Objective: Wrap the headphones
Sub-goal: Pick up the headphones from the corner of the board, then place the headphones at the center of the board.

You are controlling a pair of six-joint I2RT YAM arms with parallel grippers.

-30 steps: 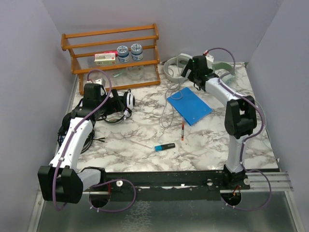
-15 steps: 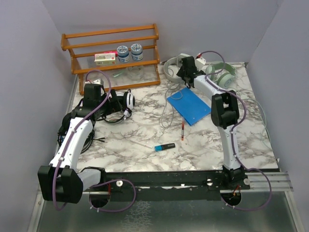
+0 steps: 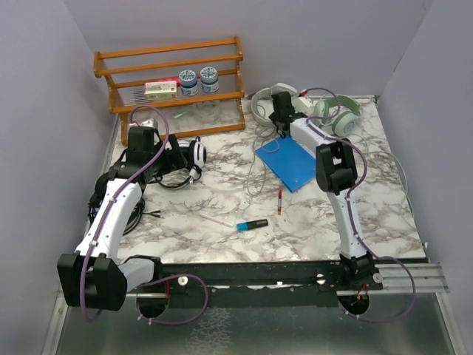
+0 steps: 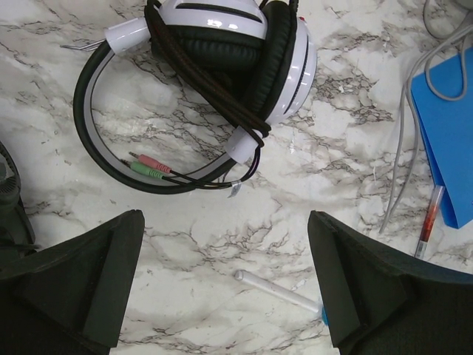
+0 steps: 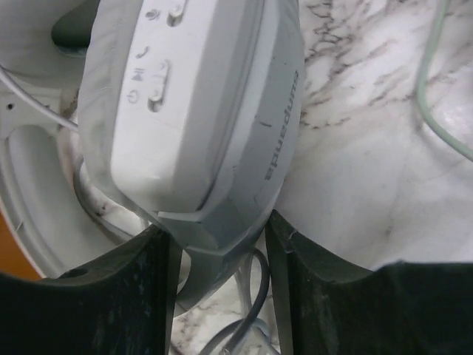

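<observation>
My right gripper [image 5: 218, 237] is clamped on the lower rim of one ear cup of the pale grey-white plastic over-ear headphones [image 5: 199, 111]. It's only a thin wedge, so it may squirt out on lift. A thin grey cable [image 5: 257, 285] sits between my fingers under the cup and could get pinched or snag. Further off, my left gripper [image 4: 225, 218] hangs fully released. The glossy white-and-black headphones [image 4: 222, 29] lie just ahead of it, untouched, and their loose pink and green plugs [image 4: 148, 166] might catch.
</observation>
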